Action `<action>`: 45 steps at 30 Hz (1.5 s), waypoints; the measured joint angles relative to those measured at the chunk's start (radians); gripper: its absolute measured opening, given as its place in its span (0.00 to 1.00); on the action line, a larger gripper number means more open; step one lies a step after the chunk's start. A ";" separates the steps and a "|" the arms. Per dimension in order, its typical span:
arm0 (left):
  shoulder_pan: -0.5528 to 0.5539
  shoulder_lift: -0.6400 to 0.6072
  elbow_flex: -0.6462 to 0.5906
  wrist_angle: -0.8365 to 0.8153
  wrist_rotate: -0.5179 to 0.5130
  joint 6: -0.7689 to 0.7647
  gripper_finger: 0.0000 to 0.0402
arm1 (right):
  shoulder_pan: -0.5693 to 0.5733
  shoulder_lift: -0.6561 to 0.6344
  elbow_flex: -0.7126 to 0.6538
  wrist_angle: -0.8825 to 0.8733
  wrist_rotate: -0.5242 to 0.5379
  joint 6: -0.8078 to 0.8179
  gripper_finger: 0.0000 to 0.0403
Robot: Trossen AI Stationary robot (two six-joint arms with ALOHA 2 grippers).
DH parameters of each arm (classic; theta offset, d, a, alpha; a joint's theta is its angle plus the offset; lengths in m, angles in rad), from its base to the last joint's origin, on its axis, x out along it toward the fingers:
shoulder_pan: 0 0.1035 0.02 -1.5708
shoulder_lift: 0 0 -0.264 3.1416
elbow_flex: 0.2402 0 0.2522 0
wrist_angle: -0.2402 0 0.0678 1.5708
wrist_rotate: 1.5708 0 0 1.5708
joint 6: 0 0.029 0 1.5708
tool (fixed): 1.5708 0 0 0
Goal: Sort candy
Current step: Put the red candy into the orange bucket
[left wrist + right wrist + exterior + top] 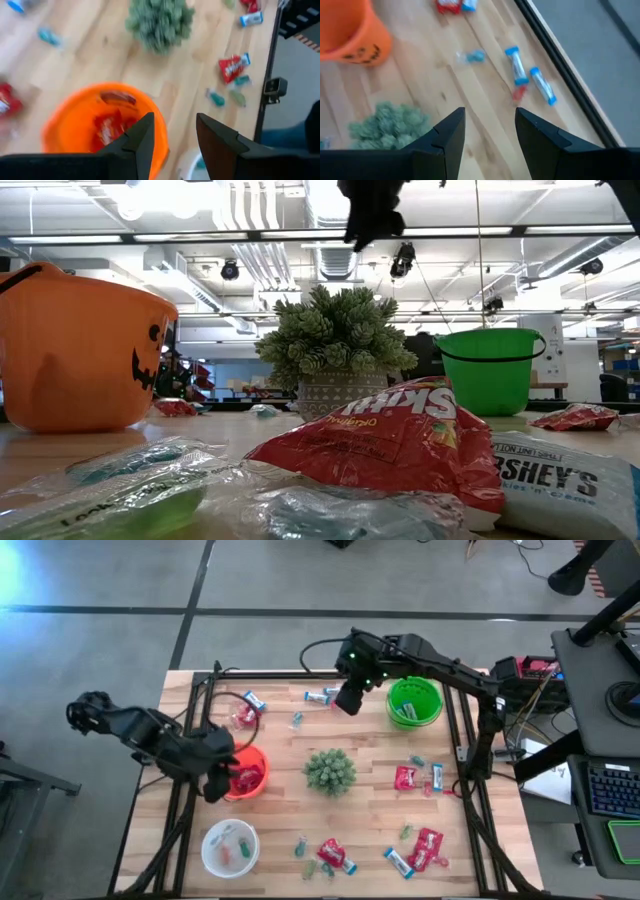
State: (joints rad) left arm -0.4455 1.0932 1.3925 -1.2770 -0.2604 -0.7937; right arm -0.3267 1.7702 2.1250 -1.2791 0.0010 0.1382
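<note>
Orange marks the bucket (247, 773) you find under the left gripper (222, 780) in the high view; red packets lie inside it. Note the green bucket (414, 701) at the far right of the table, the white bowl (229, 847) at the near left holding small teal pieces, and the spiky green plant (329, 770) at the centre. The right gripper (349, 700) hangs over the far edge, just beside two blue-and-white bars (321, 695). More candy lies scattered: a red packet (406, 777) and a bar right of the plant, and a cluster (330, 854) along the near edge.

In the low view, observe a red Skittles packet (400, 442) and a Hershey's bar (560, 476) in the foreground, touching each other, with clear-wrapped green pieces (130, 490) to their left. The orange bucket (80, 350), the plant (335, 345) and the green bucket (490, 370) stand behind them.

In the left wrist view, confirm that the left gripper (174, 131) has its fingers parted and grips nothing; it hovers above the orange bucket (65, 125), where red packets (111, 122) rest.

In the right wrist view, confirm that the right gripper (489, 131) likewise stands parted and empty above bare wood. Two blue-and-white bars (530, 75) lie beyond it near the table's edge, with a teal piece (472, 56) close by.
</note>
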 joint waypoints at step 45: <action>0.025 -0.180 0.056 -0.164 -0.016 0.393 0.32 | 0.669 0.290 -0.018 0.204 -0.020 0.859 0.41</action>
State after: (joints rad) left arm -0.4206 0.9136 1.4487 -1.4414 -0.2764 -0.4011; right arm 0.3426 2.0603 2.1075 -1.0753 -0.0194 0.9971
